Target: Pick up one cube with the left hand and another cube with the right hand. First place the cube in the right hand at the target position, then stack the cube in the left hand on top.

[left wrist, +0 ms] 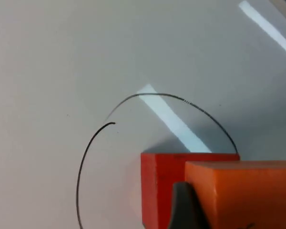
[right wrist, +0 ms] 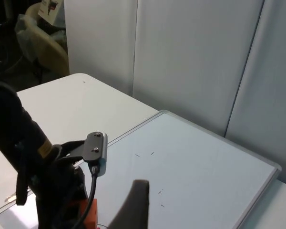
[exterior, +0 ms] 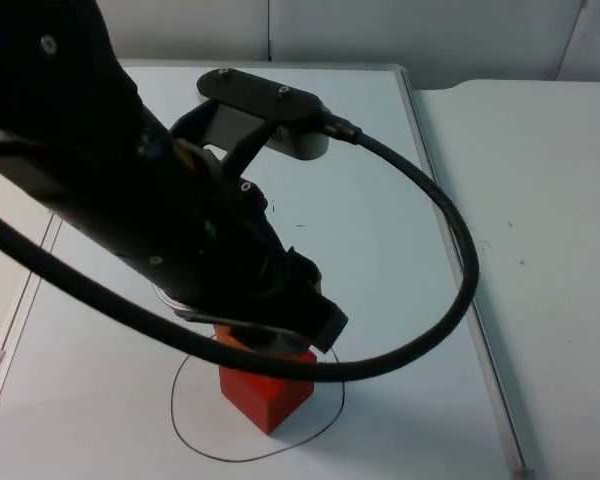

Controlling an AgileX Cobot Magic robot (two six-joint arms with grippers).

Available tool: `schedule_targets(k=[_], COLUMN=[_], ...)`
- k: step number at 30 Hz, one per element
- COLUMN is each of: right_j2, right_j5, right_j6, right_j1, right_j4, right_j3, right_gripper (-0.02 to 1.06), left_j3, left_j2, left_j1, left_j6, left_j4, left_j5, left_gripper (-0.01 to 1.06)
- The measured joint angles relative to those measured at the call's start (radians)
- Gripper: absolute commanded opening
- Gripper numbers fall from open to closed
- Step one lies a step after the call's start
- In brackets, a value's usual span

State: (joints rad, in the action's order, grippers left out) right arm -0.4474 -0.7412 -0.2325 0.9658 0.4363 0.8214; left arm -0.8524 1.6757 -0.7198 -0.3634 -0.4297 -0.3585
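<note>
White table (exterior: 420,300), orange cube (left wrist: 238,191) held over red cube (exterior: 270,392)

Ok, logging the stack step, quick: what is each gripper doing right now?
Left gripper: shut on the orange cube, held over the red cube in the drawn circle.
Right gripper: waiting away from the cubes; cannot tell.

Left arm: stretched from the upper left down across the table, wrist bent downward.
Left gripper (exterior: 272,345): low over the table, closed on an orange cube (left wrist: 238,193).
Right arm: raised, waiting.
Right gripper: one black fingertip (right wrist: 136,202) seen, high above the table.
</note>
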Motion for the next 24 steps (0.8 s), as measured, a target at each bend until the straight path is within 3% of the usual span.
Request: schedule_targets(k=[24], right_j2=[0.000], right_j5=[-0.006], right_j6=[-0.004], right_j1=[0.000], right_j4=[0.000], right_j3=[0.000], right_gripper=[0.85], left_j3=[0.000], left_j2=[0.074], left_j1=[0.000], left_j6=[0.020], left_j4=[0.051], left_j5=[0.013], left_gripper=[0.22])
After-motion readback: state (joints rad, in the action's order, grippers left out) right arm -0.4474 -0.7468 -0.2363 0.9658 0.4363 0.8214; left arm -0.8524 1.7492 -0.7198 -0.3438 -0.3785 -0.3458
